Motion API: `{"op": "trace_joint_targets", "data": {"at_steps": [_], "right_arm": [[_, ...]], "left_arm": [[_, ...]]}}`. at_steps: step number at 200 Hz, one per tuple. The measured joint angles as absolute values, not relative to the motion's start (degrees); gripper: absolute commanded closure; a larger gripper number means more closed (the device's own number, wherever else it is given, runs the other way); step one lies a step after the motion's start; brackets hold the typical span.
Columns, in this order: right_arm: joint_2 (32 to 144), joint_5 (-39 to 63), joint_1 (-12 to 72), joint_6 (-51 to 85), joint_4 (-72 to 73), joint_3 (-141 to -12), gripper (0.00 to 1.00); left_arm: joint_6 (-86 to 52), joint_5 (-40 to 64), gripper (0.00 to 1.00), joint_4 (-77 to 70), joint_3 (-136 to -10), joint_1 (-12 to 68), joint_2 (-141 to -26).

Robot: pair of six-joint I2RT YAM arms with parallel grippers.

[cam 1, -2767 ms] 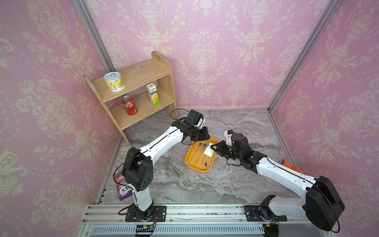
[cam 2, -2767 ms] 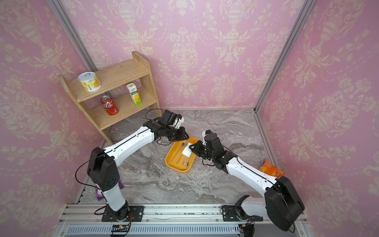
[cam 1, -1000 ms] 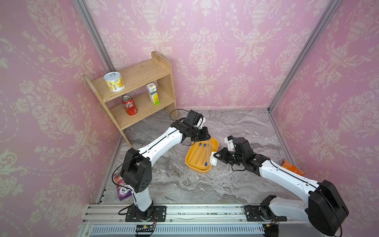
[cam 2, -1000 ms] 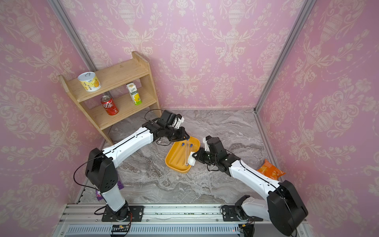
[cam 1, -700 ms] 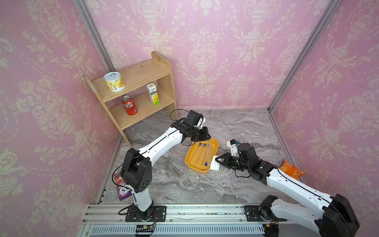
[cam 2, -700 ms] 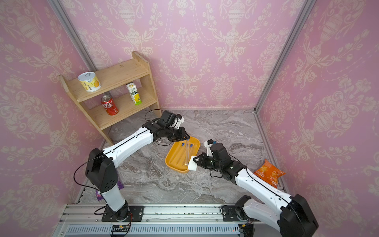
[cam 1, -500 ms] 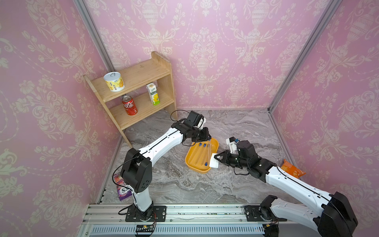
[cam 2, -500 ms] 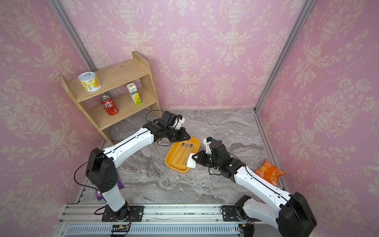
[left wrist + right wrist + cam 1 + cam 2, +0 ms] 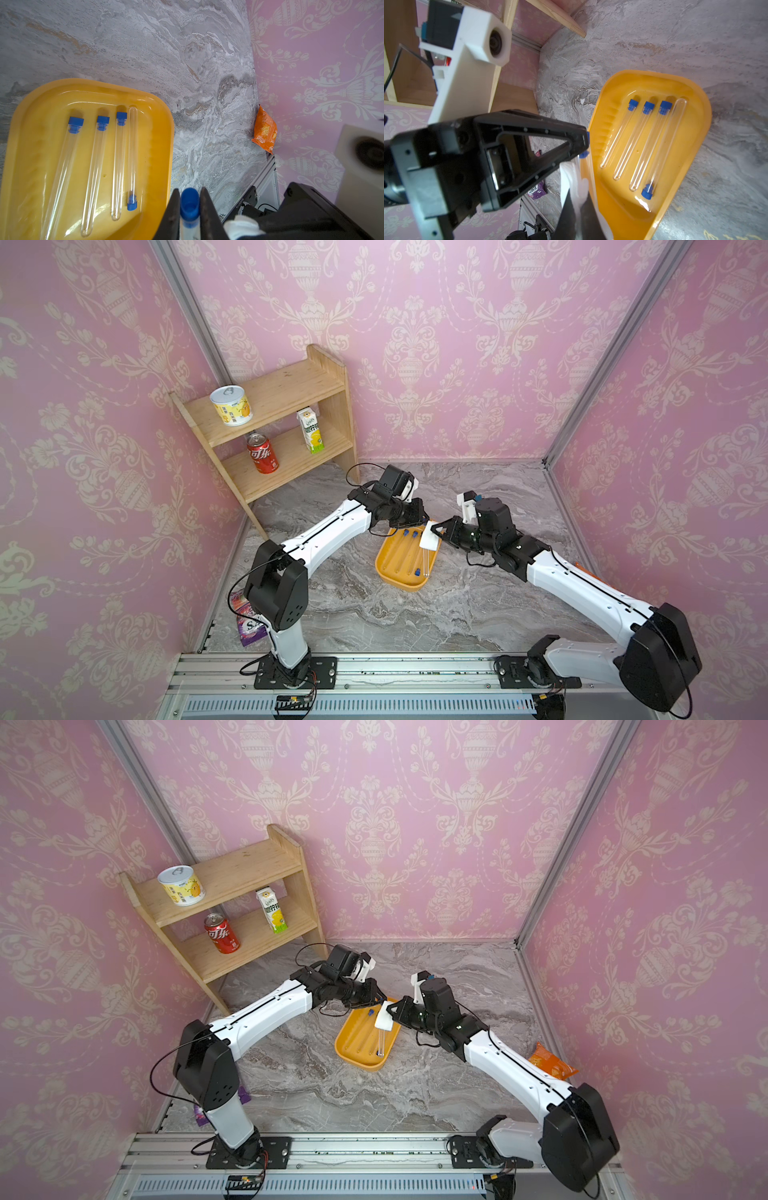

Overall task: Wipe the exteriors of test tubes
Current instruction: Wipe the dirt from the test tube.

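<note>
While the left jaws pinch one test tube (image 9: pixel 189 204) by its cap over the tray's (image 9: pixel 164 128) right rim, the right jaws clamp the pad (image 9: pixel 430 540) against it. Four other tubes (image 9: pixel 118 162) lie in the tray; whether they are wiped is unclear.

The tube (image 9: pixel 189 205) in the left hand (image 9: pixel 190 190) runs off the left wrist picture's edge, showing only its cap and some glass. In the right wrist view a blurred pad (image 9: pixel 574 182) covers part of it. In both top views the left arm (image 9: pixel 332 526) half hides a purple packet (image 9: pixel 249 624).
</note>
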State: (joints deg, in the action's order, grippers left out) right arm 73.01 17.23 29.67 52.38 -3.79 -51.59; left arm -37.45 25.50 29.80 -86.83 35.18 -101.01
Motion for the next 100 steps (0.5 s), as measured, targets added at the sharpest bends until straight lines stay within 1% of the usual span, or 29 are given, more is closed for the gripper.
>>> {"op": "trace_joint_targets", "data": {"at_steps": [40,100], "right_arm": [[76.7,17.4,29.1,51.0,-3.8,-55.3,1.00],[75.5,18.2,29.0,51.0,-3.3,-52.6,1.00]], "left_arm": [[-37.5,25.6,0.85,29.8,-86.8,35.2,-100.2],[-37.5,25.7,0.85,29.8,-86.8,35.2,-100.2]]}}
